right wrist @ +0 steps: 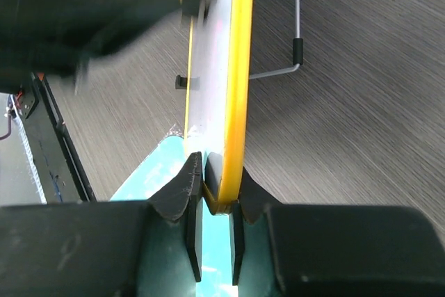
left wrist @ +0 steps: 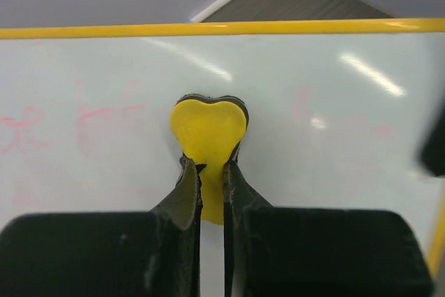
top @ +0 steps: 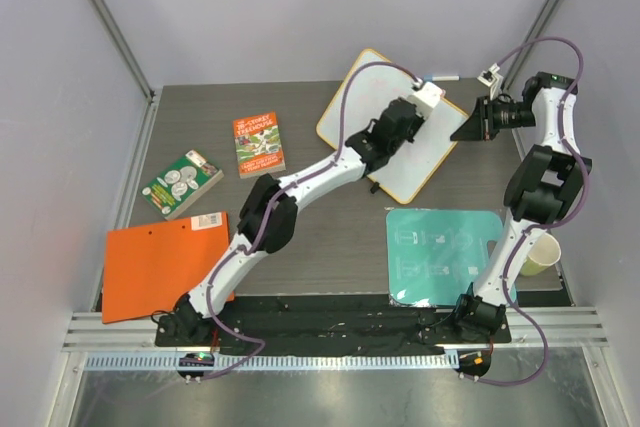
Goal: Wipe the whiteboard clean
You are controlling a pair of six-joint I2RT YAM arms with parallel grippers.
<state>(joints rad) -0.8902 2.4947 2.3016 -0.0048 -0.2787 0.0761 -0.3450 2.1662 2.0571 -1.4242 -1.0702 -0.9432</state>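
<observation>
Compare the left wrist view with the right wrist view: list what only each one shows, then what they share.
Only the left wrist view: the left gripper shut on a yellow heart-shaped eraser held against the face of the whiteboard, with faint pink marks on it.
Only the right wrist view: the right gripper clamped on the board's edge, the teal mat below it, and the wire stand leg behind the board.
Both: the board's yellow rim and the grey table.
</observation>
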